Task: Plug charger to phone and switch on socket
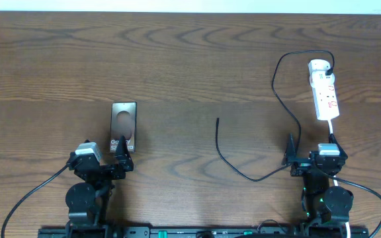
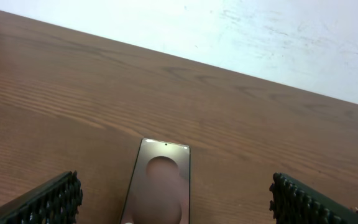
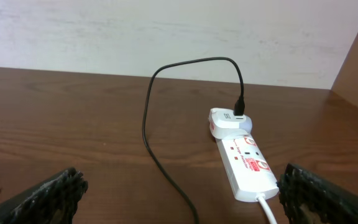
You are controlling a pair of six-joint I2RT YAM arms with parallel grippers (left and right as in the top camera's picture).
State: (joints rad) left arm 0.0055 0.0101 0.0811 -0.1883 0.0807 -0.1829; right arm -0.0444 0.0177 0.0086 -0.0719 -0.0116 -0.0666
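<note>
Noted: left gripper (image 2: 176, 190), fingers spread, faces the phone (image 1: 124, 127), whose long axis runs straight away between them. The charger tip (image 1: 217, 120) lies loose mid-table, well right of the phone (its cable passes just beside the right gripper (image 1: 311, 153), fingers likewise apart). The socket (image 1: 325, 89) sits far right.

Dark wooden table (image 1: 177, 53) (grain plainly visible), pale scuffed wall (image 2: 260, 37) behind

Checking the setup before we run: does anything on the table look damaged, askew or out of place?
Nothing stands out. The phone lies flat, the socket strip sits intact, and the charger trails loosely from it, its tip resting on the table apart from the phone.
</note>
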